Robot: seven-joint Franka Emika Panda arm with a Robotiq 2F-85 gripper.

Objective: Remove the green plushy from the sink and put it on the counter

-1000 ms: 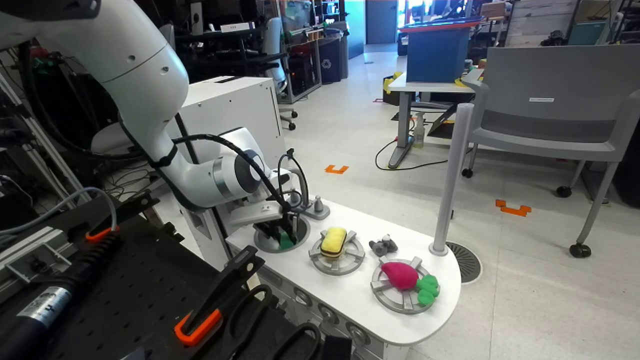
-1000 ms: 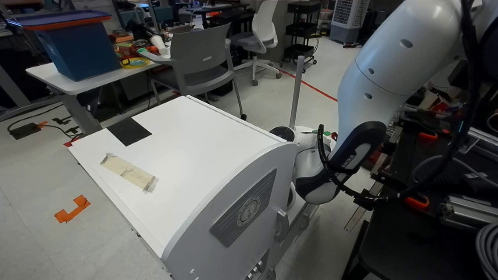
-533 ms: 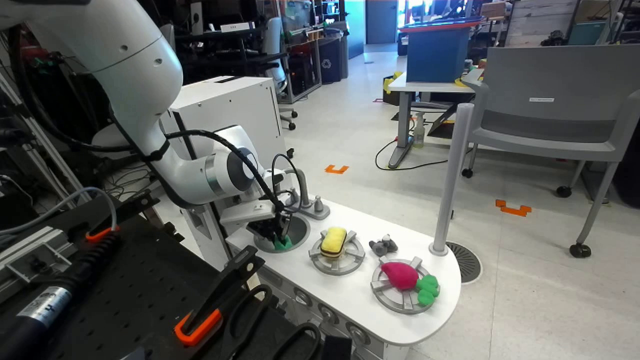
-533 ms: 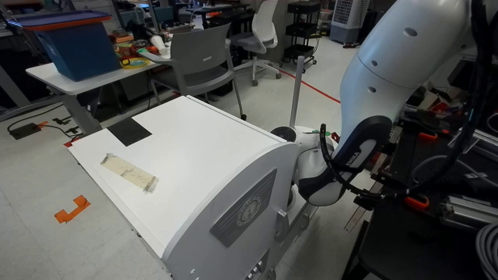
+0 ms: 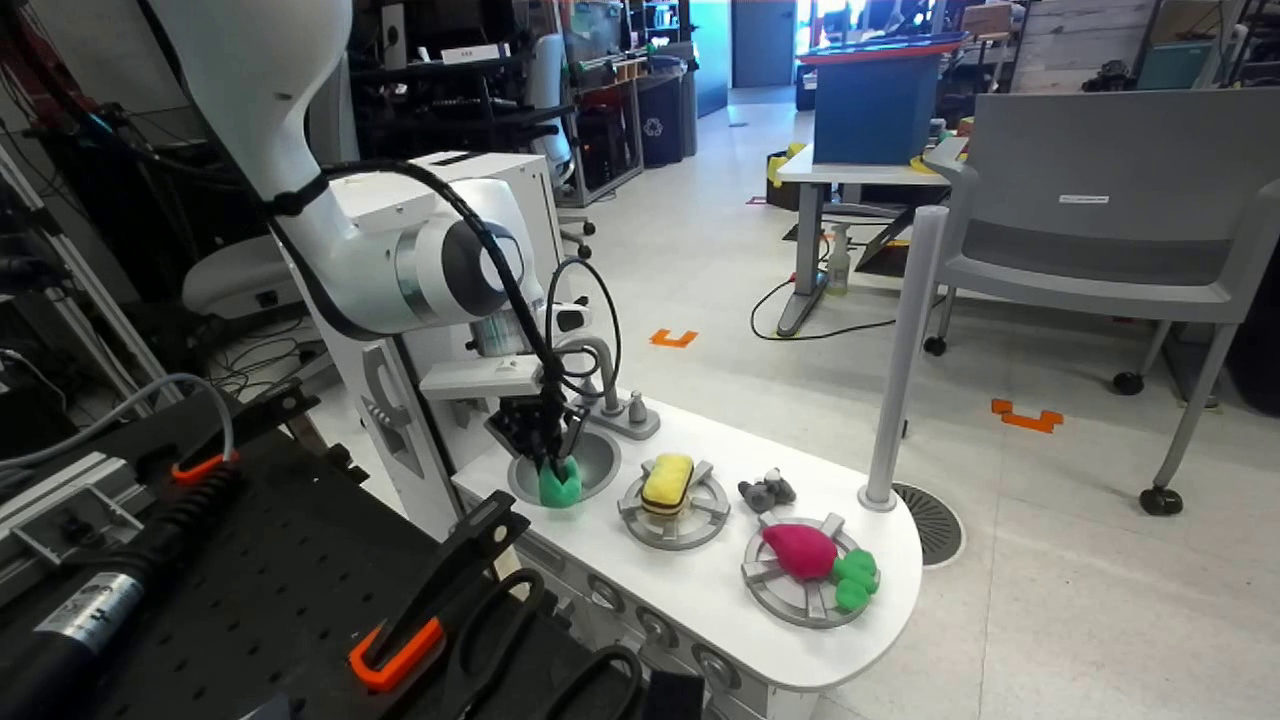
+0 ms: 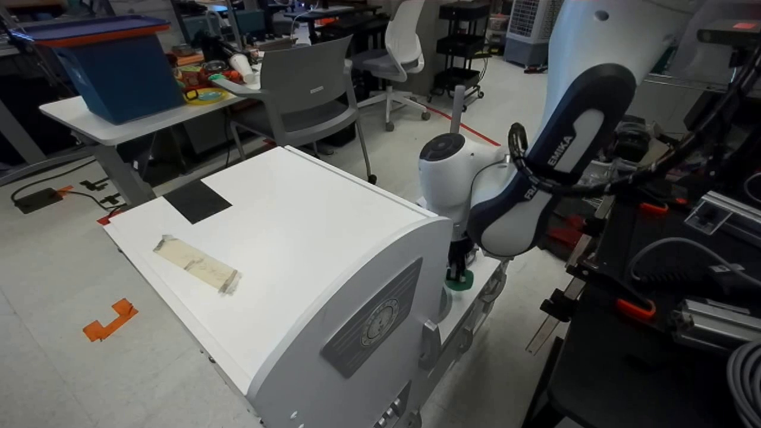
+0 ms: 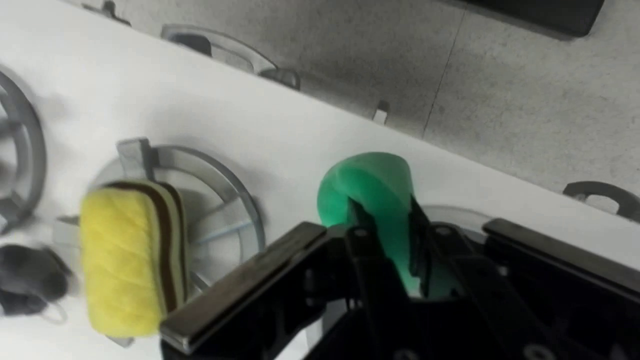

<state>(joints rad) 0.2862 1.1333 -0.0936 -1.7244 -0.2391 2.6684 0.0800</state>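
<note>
My gripper (image 7: 381, 200) is shut on the green plushy (image 7: 382, 175), with one finger on each side of it. Part of the plushy is hidden behind the fingers in the wrist view. In an exterior view the plushy (image 5: 560, 487) hangs below the gripper (image 5: 554, 466), in front of the round grey sink (image 5: 600, 463) near its front edge. The plushy also shows in an exterior view (image 6: 461, 281), under the gripper (image 6: 456, 273). The white counter (image 5: 690, 600) lies around the sink; it also shows in the wrist view (image 7: 250, 125).
A yellow sponge plushy (image 5: 667, 485) lies on the burner beside the sink. A grey plushy (image 5: 767, 491) lies behind the burners. A pink and green plushy (image 5: 803, 552) lies on the far burner. A faucet (image 5: 603, 372) and a tall post (image 5: 905, 360) rise from the counter.
The arm and gripper have risen, and the green plushy has come up with the gripper out of the sink. The other plushies have not moved.
</note>
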